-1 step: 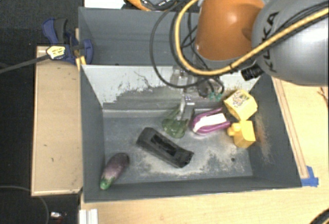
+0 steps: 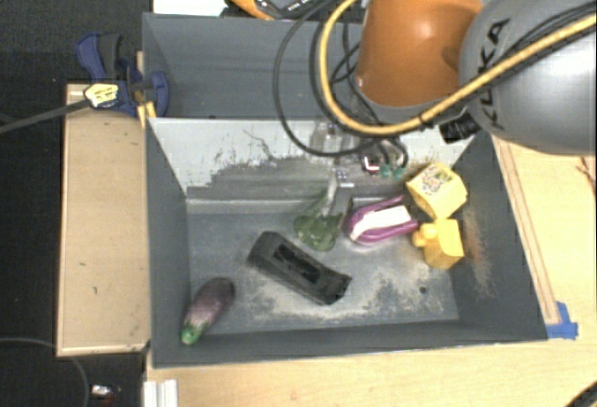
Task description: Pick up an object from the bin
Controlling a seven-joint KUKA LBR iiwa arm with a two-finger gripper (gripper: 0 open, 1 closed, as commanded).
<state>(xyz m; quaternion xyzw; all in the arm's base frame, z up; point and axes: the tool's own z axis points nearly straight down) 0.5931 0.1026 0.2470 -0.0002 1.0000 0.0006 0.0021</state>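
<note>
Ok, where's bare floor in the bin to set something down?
Left floor, between the bin wall, black block and purple eggplant; also front right, below the yellow pieces. Crowded around the gripper: green piece, purple-white thing.

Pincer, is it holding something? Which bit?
Cannot tell. The pincer sits at the top of a small green lump in the middle of the bin, but a grip isn't clear.

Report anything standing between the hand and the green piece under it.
Nothing visible: the hand sits right over the translucent green piece mid-bin. A black block lies beside it, a purple-and-white toy on its other side, neither between.
</note>
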